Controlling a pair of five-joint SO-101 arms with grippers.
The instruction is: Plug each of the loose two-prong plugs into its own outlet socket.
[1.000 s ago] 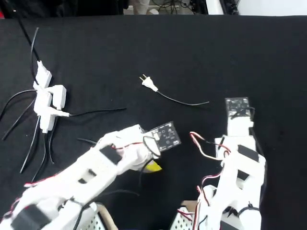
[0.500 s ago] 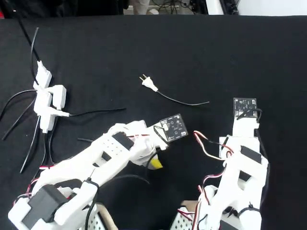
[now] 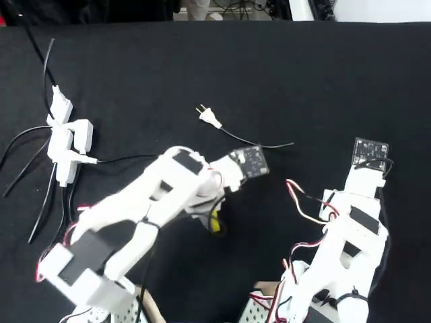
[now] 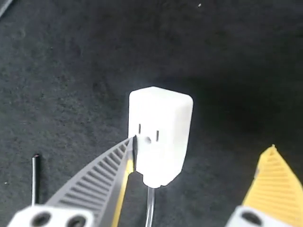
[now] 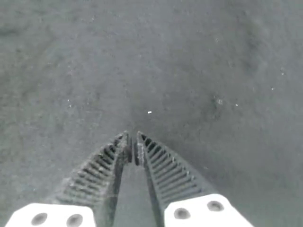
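Black-clothed bench [image 3: 303, 67] carries the outlet socket [image 4: 160, 132]. Left claw [image 4: 203, 146] straddles it wide; better centre before closing. Right claw [image 5: 131, 142] is pinched, empty.

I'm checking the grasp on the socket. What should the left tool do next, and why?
Probably close. The left tool is open around the socket: its grey finger touches one side, while the yellow finger stands apart.

Robotics lab bench, black-cloth table [image 3: 303, 74], cables [image 3: 250, 8] behind
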